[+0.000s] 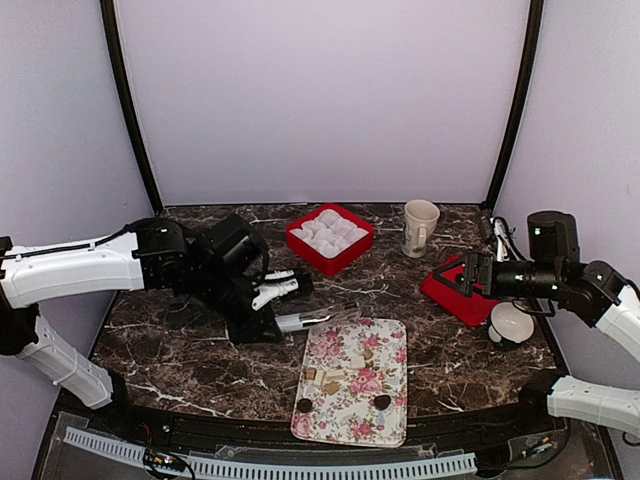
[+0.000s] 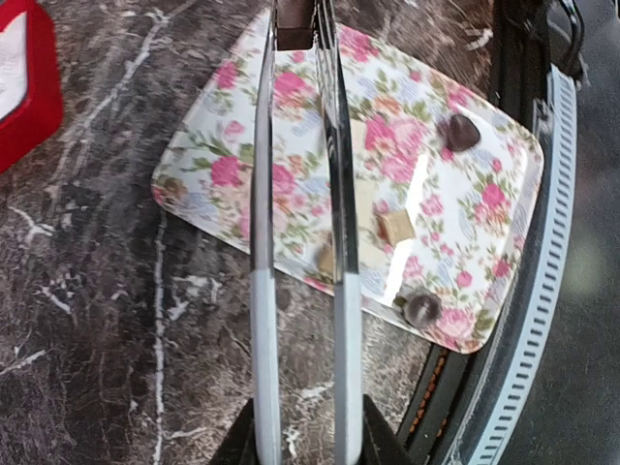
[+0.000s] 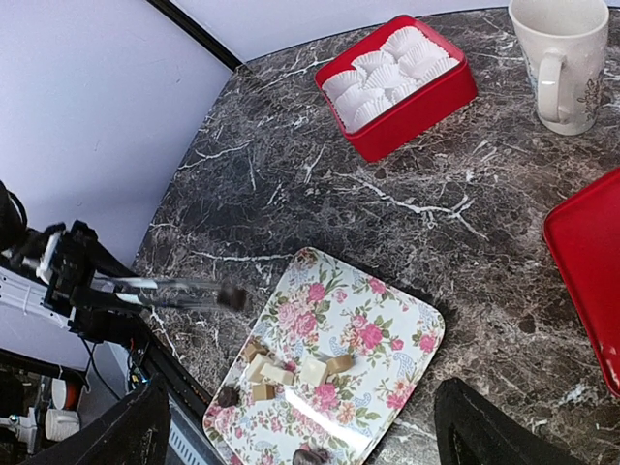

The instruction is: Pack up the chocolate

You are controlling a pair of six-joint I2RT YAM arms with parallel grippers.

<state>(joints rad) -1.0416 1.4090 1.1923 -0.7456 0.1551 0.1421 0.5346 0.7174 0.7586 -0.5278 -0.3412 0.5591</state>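
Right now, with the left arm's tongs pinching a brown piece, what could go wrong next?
The brown chocolate piece sits only at the very tips of the tongs, so it could slip out over the marble table.
The left pincer grips the tongs near their rear end; the long blades might twist.
The paper cups in the red box look light and tightly packed; the tips could knock them askew.
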